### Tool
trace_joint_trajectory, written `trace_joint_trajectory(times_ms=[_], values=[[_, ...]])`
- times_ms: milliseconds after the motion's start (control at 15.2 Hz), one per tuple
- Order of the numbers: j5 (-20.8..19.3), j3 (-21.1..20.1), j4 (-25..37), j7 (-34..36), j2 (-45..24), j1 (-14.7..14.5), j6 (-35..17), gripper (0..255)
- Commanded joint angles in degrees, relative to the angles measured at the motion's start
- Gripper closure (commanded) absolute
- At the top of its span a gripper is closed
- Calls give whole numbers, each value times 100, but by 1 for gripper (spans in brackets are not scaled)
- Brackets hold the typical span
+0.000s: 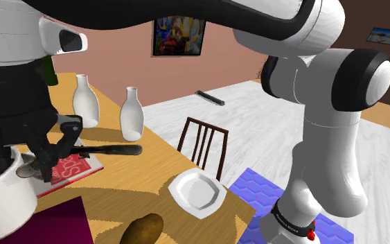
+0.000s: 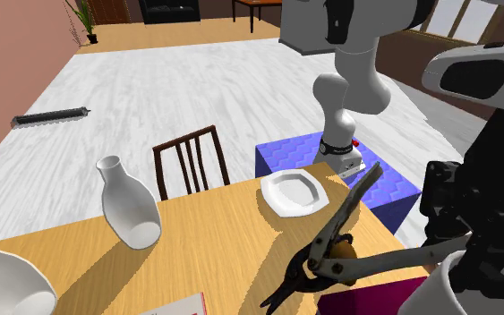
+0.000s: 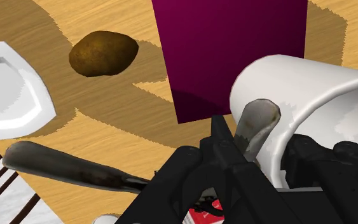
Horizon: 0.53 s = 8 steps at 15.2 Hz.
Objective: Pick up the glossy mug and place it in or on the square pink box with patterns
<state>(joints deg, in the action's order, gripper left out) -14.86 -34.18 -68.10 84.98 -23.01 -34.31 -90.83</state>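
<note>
Clasping the white mug (image 3: 311, 95) by its wall, the gripper (image 3: 269, 153) is closed on it, just beside a magenta block (image 3: 228, 51). Transport is judged in hand; next, the mug must be carried over the patterned pink box (image 1: 72, 168) and released.

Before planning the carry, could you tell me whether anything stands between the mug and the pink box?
Almost nothing: the white mug is right beside the magenta box. Only one handle of the pliers rests at the mug's rim on the box's side and might snag.
</note>
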Motion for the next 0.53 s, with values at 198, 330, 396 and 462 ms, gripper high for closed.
trace_joint_trajectory(times_ms=[198, 330, 396, 462], values=[[-21, -11, -302, 128, -15, -30, -304, 255], [0, -12, -523, 135, 28, 18, -482, 255], [9, -11, -628, 139, 46, 40, -570, 255], [16, -11, -730, 144, 62, 60, -655, 255]])
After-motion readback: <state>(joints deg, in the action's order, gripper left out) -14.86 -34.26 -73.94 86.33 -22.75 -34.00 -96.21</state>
